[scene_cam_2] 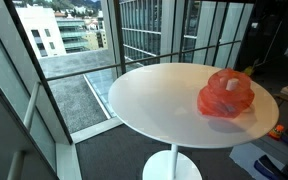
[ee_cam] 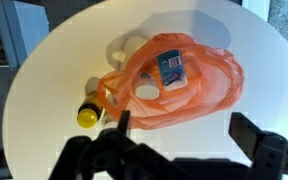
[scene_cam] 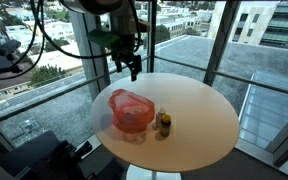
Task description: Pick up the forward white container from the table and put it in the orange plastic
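Observation:
An orange plastic bag [ee_cam: 179, 80] lies on the round white table [ee_cam: 44, 90]. It also shows in both exterior views [scene_cam: 131, 108] [scene_cam_2: 226, 95]. Inside the bag I see a white container with a blue label [ee_cam: 172, 68] and a second white round item [ee_cam: 146, 91]. My gripper [ee_cam: 184, 125] hangs above the table near the bag, fingers spread wide with nothing between them. In an exterior view it [scene_cam: 132, 66] is raised above the table's far edge.
A small bottle with a yellow cap [ee_cam: 88, 113] lies beside the bag, also in an exterior view [scene_cam: 165, 124]. Glass walls and railings surround the table. Bare tabletop [scene_cam_2: 154, 95] lies to one side of the bag.

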{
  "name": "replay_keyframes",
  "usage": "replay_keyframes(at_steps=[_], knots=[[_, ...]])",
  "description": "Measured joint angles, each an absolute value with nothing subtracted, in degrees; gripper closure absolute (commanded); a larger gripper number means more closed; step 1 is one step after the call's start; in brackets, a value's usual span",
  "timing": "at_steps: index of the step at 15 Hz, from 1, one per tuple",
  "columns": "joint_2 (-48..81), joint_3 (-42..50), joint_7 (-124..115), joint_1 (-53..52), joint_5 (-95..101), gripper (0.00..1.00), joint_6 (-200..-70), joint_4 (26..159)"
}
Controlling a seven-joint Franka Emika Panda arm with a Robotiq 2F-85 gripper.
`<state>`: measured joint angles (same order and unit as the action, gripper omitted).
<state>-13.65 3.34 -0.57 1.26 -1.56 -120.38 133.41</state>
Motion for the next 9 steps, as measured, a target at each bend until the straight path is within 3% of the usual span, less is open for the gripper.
replay_keyframes(at_steps=[9], knots=[[-14.4,3.3,-0.6,1.3,-1.5,0.0,-120.0,133.4]])
